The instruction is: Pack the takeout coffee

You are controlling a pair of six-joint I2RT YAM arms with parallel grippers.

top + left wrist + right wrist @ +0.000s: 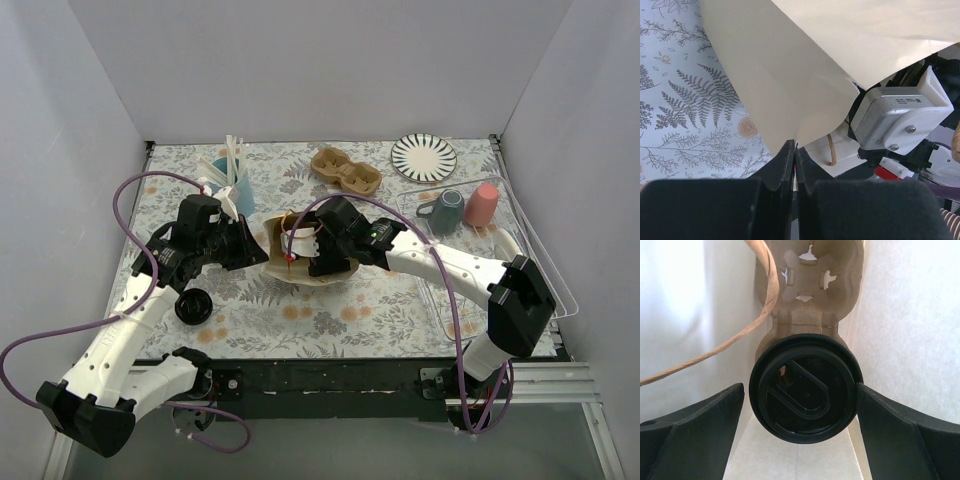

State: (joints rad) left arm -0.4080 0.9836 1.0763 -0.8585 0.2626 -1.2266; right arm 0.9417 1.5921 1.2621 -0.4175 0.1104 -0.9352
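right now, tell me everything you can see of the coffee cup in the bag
The takeout coffee cup shows only its top: a round, glossy black plastic lid with a raised rim and an oval ridge in the middle. The cup body is hidden beneath. It sits in the near pocket of a brown pulp carrier inside the pale paper bag. The right gripper stands open, one finger close on each side; whether either touches the lid is unclear.

The takeout coffee (pixel 805 390) shows only its round black lid, facing the camera. It sits in the near pocket of a brown pulp carrier (pixel 840 270) inside the pale paper bag (pixel 910 315).
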